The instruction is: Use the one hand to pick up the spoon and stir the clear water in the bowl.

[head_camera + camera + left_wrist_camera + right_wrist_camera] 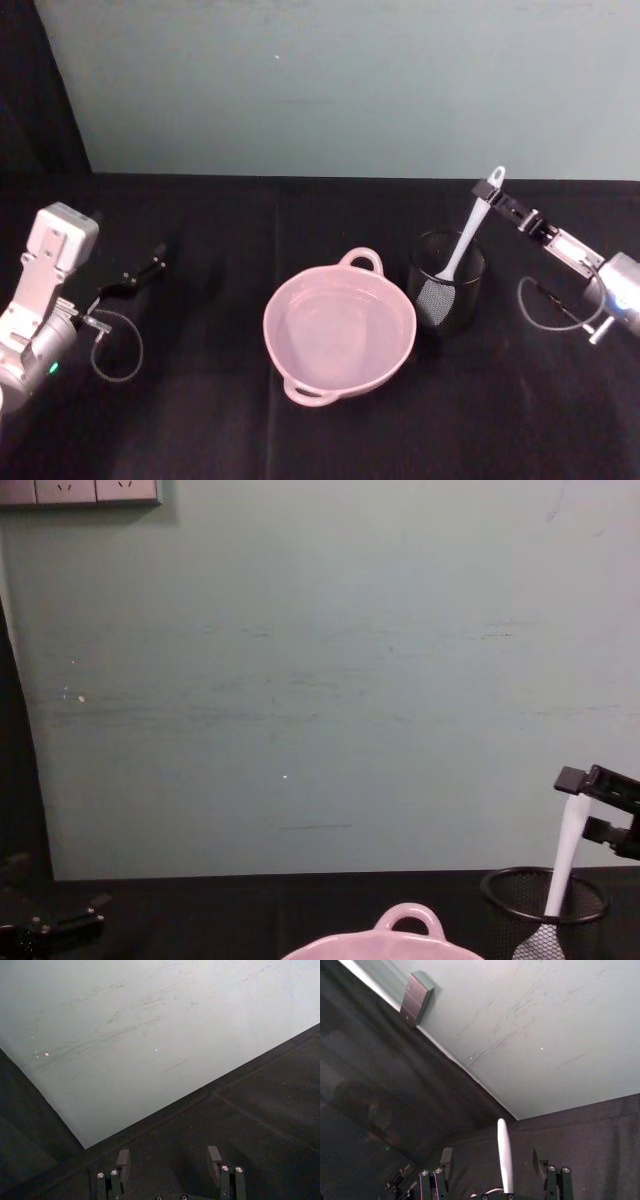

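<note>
Mid-table on the black cloth-covered table (200, 420), a pale pink glossy bowl (278, 318) with small loop handles at 1 and 7 o'clock on its rim. Far rim and one loop of the bowl (407, 909) also rising at 6 o'clock in the chest view. Just beside it at 3 o'clock, apart from its rim, a black round wire-mesh cup (472, 292) (497, 920). Standing head-down inside that cup, a white plastic spoon (465, 240) (568, 855): flat paddle head low against the mesh, long slim handle leaning up toward 1 o'clock, oval hole at its top end. Up at that top end, reaching in from 3 o'clock, the black boxy right gripper (496, 197) (585, 805), fingers spread wide with the handle standing between them. Through the right wrist camera, right gripper (491, 1152) bracketing the spoon (505, 1160) with open space on either side of the white shaft, neither finger (445, 1160) pressed to it: around the handle, not pinching. From the chest, held well above the cup's rim. Over at 9 o'clock from the bowl and well apart from it, the black left gripper (152, 267) (169, 1157) (60, 925), parked low near the cloth, fingers likewise spread with nothing between them, pointed toward the pale grey-green wall (350, 80).
</note>
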Robot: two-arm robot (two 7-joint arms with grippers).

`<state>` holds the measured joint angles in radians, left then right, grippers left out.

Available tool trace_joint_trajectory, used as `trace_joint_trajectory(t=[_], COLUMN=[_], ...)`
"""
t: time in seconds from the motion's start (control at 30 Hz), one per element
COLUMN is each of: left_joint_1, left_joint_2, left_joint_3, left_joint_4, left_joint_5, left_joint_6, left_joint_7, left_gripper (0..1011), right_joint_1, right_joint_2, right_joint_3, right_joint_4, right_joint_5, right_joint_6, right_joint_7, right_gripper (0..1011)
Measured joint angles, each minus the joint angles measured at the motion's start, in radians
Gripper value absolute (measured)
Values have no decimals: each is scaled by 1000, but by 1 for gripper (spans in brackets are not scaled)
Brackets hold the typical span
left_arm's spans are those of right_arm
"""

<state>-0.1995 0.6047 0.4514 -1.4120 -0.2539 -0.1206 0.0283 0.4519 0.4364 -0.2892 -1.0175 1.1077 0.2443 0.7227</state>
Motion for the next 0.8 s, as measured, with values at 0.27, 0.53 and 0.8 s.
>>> trace_joint_trajectory(t=[0.27,0.53,0.8], left_joint_1=[0,0,0], left_joint_2=[0,0,0], left_joint_3=[0,0,0], left_joint_4=[0,0,0], left_joint_5=[0,0,0], left_joint_6=[0,0,0], left_joint_7=[0,0,0], left_gripper=[1005,1005,1005], right_joint_1=[62,72,73], right_joint_2=[-3,3,13], right_joint_3=[-57,-77,-90], right_joint_4=[63,63,56], right_joint_5=[-26,-35,-29], right_joint_6=[-17,-54,-63], right_joint_7=[39,33,22], right_gripper=[1004,865,627])
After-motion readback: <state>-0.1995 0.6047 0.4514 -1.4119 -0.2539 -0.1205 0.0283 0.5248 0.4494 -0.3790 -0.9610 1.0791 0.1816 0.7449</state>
